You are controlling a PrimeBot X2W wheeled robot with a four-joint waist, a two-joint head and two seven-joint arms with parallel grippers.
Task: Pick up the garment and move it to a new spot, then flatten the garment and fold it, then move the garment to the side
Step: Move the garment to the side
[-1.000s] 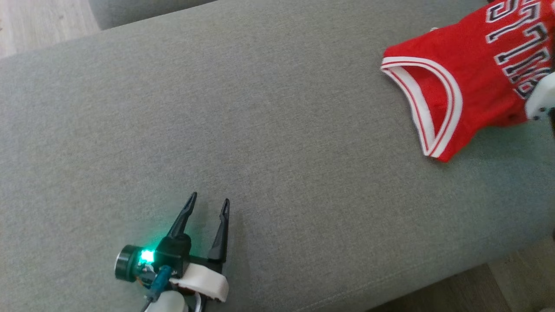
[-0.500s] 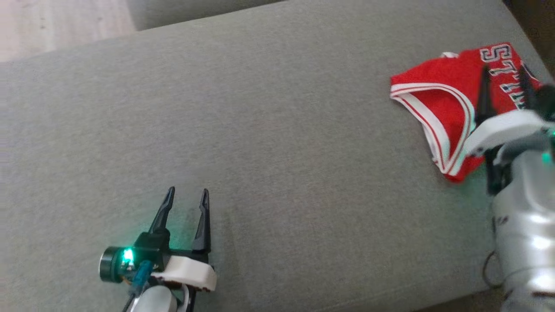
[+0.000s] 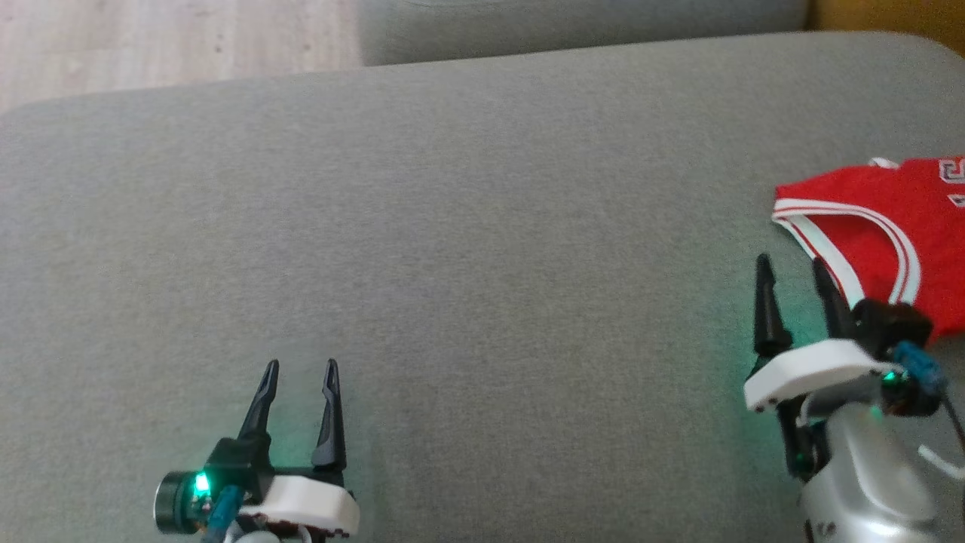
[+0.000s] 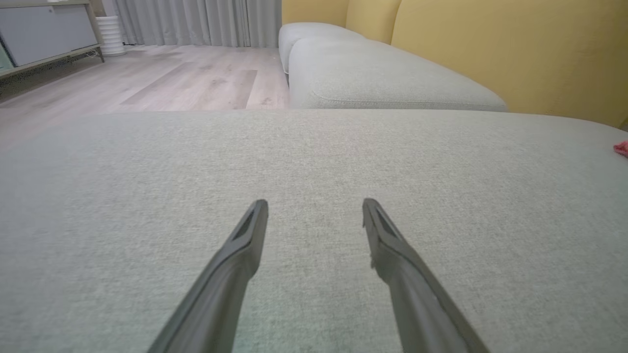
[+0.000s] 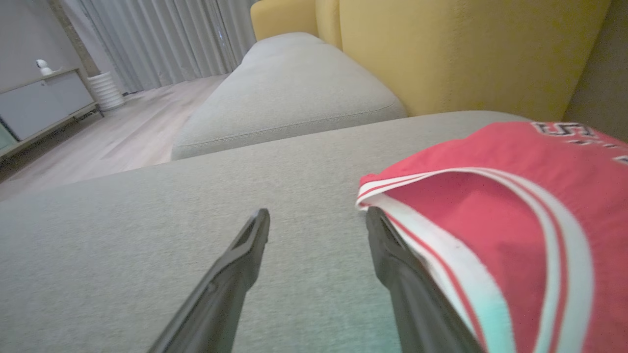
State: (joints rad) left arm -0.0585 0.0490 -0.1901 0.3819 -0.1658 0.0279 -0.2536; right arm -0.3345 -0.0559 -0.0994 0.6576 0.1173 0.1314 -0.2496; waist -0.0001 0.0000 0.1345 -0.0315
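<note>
In the head view, the jersey (image 3: 935, 234) lay at the far right of the grey cushion (image 3: 482, 226), red with white-trimmed openings. The frame edge cut it off, so only a scrap of its lettering showed. The right gripper (image 3: 791, 260) stood just beside its near trimmed edge, fingers spread and holding nothing. Its wrist hid the jersey's lower corner. The left gripper (image 3: 301, 363) sat well apart at the lower left, fingers likewise spread and empty. Bare cushion stretched between the two. The cushion's far edge curved against the wooden floor (image 3: 173, 38), and a second cushion (image 3: 573, 26) lay behind it.

In the left wrist view, the left gripper (image 4: 315, 202) hung parted over plain fabric. The jersey (image 4: 622, 147) was only a pink sliver at the right border. Beyond the cushion's edge lay the floor, curtains (image 4: 196, 22), a low cabinet (image 4: 44, 29) and the yellow backrest (image 4: 490, 49).

In the right wrist view, the right gripper (image 5: 317, 212) was open, with bare cushion in the gap. The jersey (image 5: 490, 220) bulged just to one side, its white trim running along the outside of the nearer finger (image 5: 397, 274). Whether they touched could not be told. The lettering was cut off at the upper right, and motion blurred the foreground. The backrest rose close behind the jersey.
</note>
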